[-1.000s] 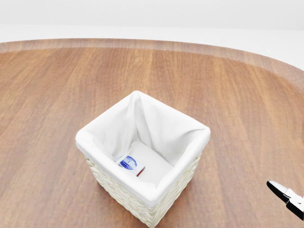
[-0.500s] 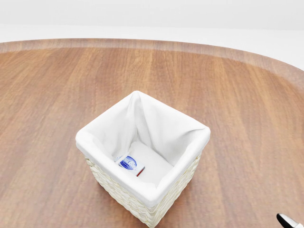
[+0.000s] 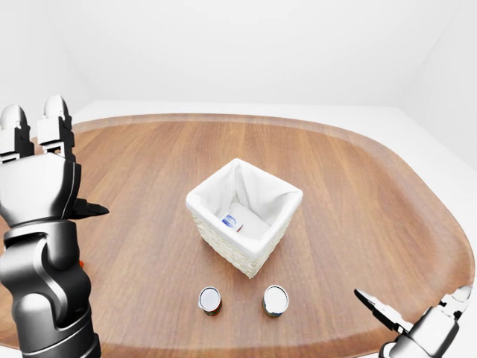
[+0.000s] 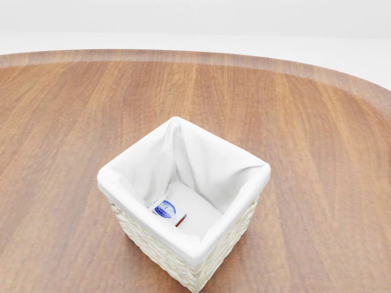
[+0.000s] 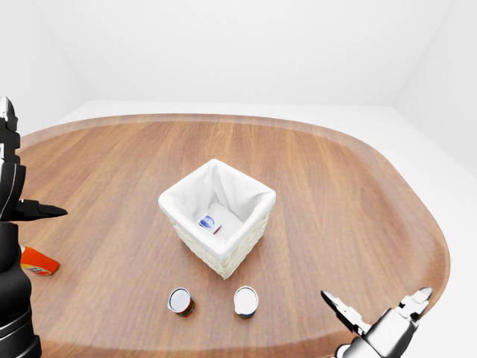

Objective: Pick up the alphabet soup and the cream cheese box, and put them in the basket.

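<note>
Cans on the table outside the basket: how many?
2. The left can and the right can stand side by side on the table, below the basket in the right-eye view. None seems hidden.

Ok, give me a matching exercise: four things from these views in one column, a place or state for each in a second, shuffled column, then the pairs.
Things:
1. cream cheese box
2. red-labelled can
3. left hand
4. right hand

Places or states:
A. bottom right of the eye views, fingers spread, holding nothing
B. inside the basket, on its white lining
C. raised at the left edge, fingers pointing up
D. upright on the table, below the basket, left of the other can

Pairs: 1-B, 2-D, 3-C, 4-A
</note>
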`<state>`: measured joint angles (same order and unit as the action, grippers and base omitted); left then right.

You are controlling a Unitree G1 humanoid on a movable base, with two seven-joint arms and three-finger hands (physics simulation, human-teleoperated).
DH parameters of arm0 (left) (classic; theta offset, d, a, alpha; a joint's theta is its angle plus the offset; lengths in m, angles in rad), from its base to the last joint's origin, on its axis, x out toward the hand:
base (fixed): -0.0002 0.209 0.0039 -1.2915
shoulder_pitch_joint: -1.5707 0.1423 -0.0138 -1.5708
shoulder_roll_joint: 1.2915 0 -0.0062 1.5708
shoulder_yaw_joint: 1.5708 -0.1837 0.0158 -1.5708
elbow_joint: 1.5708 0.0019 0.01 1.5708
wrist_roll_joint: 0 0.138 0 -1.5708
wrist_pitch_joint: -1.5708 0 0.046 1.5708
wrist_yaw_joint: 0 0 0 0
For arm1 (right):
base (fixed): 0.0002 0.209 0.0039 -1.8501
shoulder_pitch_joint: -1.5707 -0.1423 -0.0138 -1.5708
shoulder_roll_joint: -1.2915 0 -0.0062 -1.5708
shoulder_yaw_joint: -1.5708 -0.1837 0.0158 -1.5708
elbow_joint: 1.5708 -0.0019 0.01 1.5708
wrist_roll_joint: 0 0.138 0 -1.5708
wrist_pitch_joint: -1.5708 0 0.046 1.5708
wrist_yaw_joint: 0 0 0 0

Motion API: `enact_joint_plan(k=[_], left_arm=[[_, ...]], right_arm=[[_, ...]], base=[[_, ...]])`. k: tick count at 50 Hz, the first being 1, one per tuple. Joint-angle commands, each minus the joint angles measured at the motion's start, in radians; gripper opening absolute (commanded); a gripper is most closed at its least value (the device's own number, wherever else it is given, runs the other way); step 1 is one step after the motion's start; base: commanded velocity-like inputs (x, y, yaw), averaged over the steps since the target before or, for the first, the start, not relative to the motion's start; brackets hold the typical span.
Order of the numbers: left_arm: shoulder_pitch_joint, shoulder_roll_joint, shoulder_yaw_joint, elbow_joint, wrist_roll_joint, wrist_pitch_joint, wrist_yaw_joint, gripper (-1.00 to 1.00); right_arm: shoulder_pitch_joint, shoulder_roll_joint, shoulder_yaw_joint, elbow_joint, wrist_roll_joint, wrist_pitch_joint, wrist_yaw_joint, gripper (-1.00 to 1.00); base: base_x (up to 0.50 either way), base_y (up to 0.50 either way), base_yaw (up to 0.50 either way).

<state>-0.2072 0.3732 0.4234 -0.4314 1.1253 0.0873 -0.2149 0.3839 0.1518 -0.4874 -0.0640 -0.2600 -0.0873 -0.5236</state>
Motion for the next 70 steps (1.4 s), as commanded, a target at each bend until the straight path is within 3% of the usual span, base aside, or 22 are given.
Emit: enact_joint_plan(k=[1,31,41,49,70], left_arm=[[0.0,0.011,-0.005,0.001,-0.022,0.0,0.003,1.0],[0.0,0.01,-0.006,0.002,-0.023,0.0,0.005,1.0],[0.0,0.012,-0.005,0.007,-0.031,0.0,0.006,1.0],[-0.003,0.014,-0.011,0.013,-0.009,0.0,0.004,1.0],[-0.004,0.012,-0.013,0.018,-0.005,0.0,0.004,1.0]], right_arm=[[0.023,0.006,0.018,0.029,-0.012,0.0,0.0,1.0],[0.026,0.007,0.018,0.028,-0.018,0.0,0.0,1.0],[0.052,0.013,0.048,0.034,-0.002,0.0,0.059,1.0],[0.1,0.045,0.108,-0.03,-0.06,0.0,0.124,1.0],[0.166,0.039,0.232,-0.088,-0.108,0.0,0.131,1.0]], base=[[0.0,0.0,0.0],[0.0,0.0,0.0],[0.0,0.0,0.0],[0.0,0.0,0.0],[0.0,0.0,0.0]])
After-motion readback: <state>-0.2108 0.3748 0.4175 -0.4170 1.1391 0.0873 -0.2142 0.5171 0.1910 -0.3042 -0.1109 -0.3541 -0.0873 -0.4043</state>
